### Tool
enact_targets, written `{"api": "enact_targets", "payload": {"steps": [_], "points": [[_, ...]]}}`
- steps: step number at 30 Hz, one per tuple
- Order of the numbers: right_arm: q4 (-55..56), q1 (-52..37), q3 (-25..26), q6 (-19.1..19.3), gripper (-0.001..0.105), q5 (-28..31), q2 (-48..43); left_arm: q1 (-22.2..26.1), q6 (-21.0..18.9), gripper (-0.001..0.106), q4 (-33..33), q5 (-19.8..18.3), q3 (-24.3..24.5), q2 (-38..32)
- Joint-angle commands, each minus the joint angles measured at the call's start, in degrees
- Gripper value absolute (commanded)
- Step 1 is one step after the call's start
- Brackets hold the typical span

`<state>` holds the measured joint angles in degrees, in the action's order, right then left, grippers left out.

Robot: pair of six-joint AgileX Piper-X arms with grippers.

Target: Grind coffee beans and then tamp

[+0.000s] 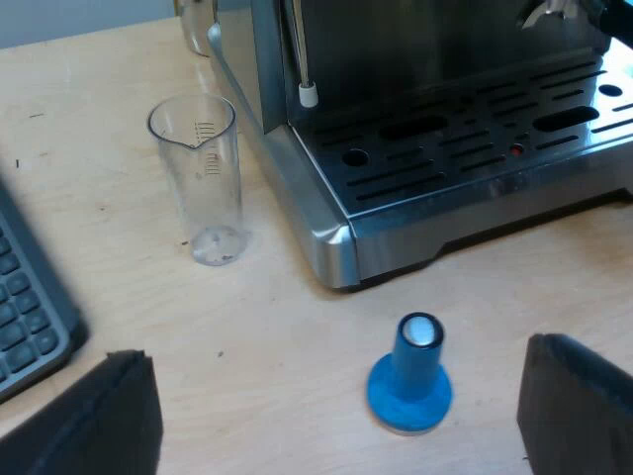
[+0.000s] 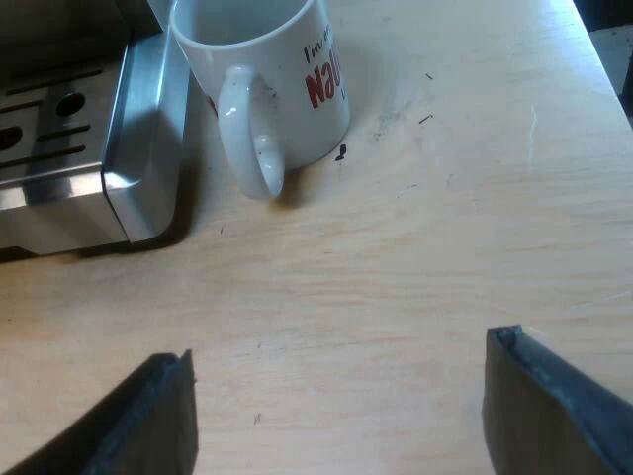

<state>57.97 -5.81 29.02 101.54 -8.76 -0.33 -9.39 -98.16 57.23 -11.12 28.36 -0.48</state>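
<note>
A blue tamper point(image 1: 410, 376) stands upright on the wooden table, just before the espresso machine's drip tray point(image 1: 475, 148). My left gripper point(image 1: 336, 421) is open above the table, its fingers point(image 1: 94, 421) wide apart, and the tamper sits between them but nearer one side, untouched. A clear measuring glass point(image 1: 203, 183) stands beside the machine's corner. My right gripper point(image 2: 336, 416) hangs open over bare wood, with nothing between its fingers point(image 2: 554, 411). A white mug point(image 2: 267, 84) with red lettering stands close to the machine's metal corner point(image 2: 143, 148).
A grey keyboard's edge point(image 1: 25, 307) lies on the table near the measuring glass. A thin steam wand with a white tip point(image 1: 307, 94) hangs over the drip tray. The table's edge point(image 2: 593, 25) runs past the mug.
</note>
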Motion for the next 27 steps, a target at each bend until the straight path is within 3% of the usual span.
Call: {"api": "enact_targets", "payload": {"steps": [1,8,17,27], "points": [[-0.4,0.1,0.4,0.3,0.063,-0.5,-2.6,0.0,-0.3,0.079,0.1,-1.0,0.6,-2.4],[1.3,0.3,1.9,-1.3,0.063,-1.6,-0.7,0.0,-0.4,0.079,2.6,-1.9,2.0,-0.7],[1.4,8.1,7.3,1.1,0.063,-2.0,5.5,0.0,-0.2,0.079,1.8,-10.0,2.9,3.5],[1.4,15.7,15.1,2.6,0.063,-3.1,14.7,-2.6,-0.2,0.079,-3.0,-10.9,8.2,9.0]]}}
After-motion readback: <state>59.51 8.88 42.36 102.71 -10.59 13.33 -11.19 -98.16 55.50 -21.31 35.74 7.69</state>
